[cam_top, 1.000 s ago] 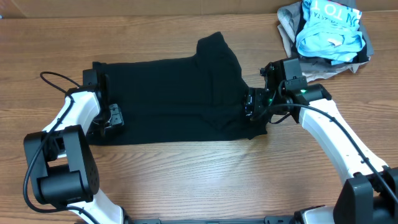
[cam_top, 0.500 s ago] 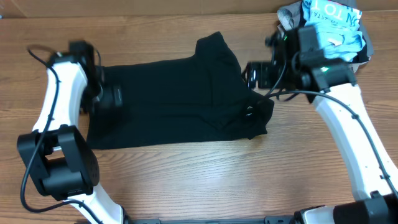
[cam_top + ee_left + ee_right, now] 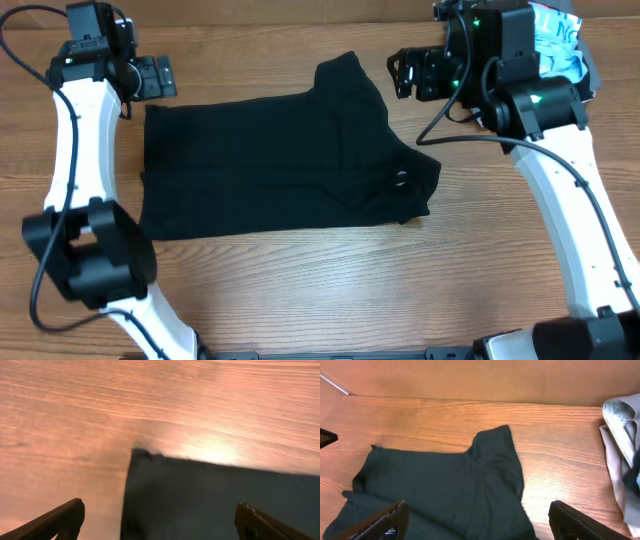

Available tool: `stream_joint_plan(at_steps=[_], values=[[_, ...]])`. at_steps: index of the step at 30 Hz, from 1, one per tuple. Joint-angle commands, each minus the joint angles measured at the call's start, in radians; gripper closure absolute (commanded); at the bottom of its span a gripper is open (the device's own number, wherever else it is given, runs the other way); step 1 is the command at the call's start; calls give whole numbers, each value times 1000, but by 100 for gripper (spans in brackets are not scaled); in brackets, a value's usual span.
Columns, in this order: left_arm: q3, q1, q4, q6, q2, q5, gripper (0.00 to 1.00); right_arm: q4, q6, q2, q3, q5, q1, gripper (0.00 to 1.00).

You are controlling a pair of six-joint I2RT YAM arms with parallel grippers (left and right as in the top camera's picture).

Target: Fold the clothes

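Observation:
A black garment (image 3: 270,165) lies folded flat on the wooden table, with a sleeve sticking out at its far right. It also shows in the left wrist view (image 3: 220,500) and the right wrist view (image 3: 450,490). My left gripper (image 3: 152,77) is open and empty, raised above the table just beyond the garment's far left corner. My right gripper (image 3: 415,75) is open and empty, raised beyond the garment's far right side. A pile of other clothes (image 3: 535,55), light blue and grey, lies at the far right.
The pile's grey and blue edge shows at the right of the right wrist view (image 3: 625,455). A brown wall (image 3: 480,377) runs along the table's far edge.
Both grippers have let go of the garment's left and right sides, opened, and lifted away toward the far edge of the table. The garment now lies still.

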Motion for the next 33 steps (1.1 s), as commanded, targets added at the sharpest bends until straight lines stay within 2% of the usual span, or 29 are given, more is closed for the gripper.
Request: stream_joint_plan(at_steps=[1,7,13,17,20,23,30,31,33], values=[[10,22,49,26,124,7,3,7,-8,46,21,16,6,8],[10,22,148,48,249,4,3,7,-8,114,21,16,19,8],[10,22,203,52,303,4,5,26,-8,177,20,16,28,8],[10,22,226,52,327,3,12,51,-8,216,20,16,30,8],[9,21,229,55,343,3,25,75,-8,234,20,16,30,8],[8,19,226,54,356,4,32,97,-8,242,20,17,30,9],[8,8,235,54,410,-11,33,160,-8,242,20,17,30,9],[8,8,235,54,420,-11,40,174,-8,242,20,17,30,9],[8,6,229,49,435,-11,64,201,-9,244,20,22,30,19]])
